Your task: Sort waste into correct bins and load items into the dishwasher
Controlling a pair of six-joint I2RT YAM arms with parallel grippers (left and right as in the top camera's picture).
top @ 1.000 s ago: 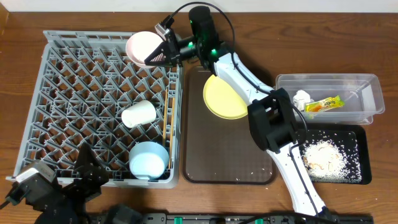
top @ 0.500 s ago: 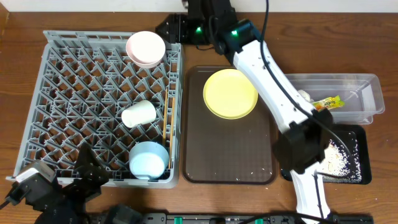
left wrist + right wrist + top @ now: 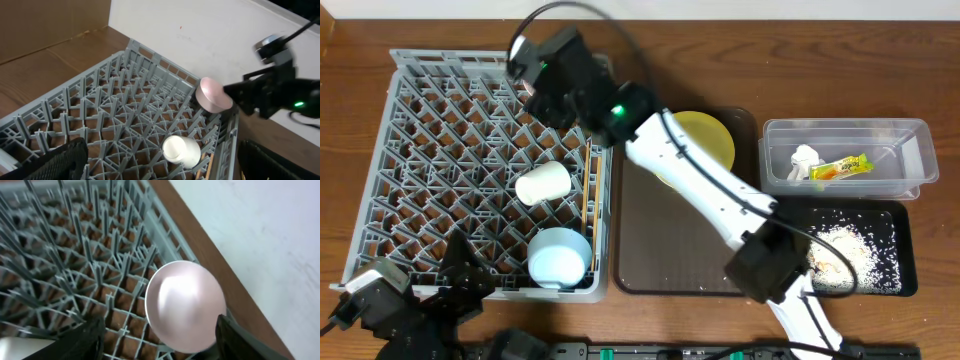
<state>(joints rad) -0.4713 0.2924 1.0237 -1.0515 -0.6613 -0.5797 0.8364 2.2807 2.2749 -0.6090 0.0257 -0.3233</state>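
The grey dish rack (image 3: 450, 150) holds a cream cup (image 3: 542, 183) on its side, a light-blue bowl (image 3: 558, 255) and chopsticks (image 3: 587, 205). The pinkish bowl (image 3: 184, 305) stands on edge at the rack's far right corner. My right gripper (image 3: 160, 335) hovers over it, open, with a finger on each side. In the overhead view that gripper (image 3: 548, 80) hides the bowl. The yellow plate (image 3: 718, 142) lies on the brown tray, partly under the arm. My left gripper (image 3: 465, 272) rests open at the rack's near left corner.
A brown serving tray (image 3: 685, 235) lies right of the rack. The clear tub (image 3: 910, 150) holds a white napkin (image 3: 805, 158) and a snack wrapper (image 3: 840, 168). The black tray (image 3: 885, 285) in front of it holds rice crumbs (image 3: 835, 245).
My right gripper went from shut beside the pinkish bowl to open, turned while staying close by, and is now over the bowl. The left arm has not moved.
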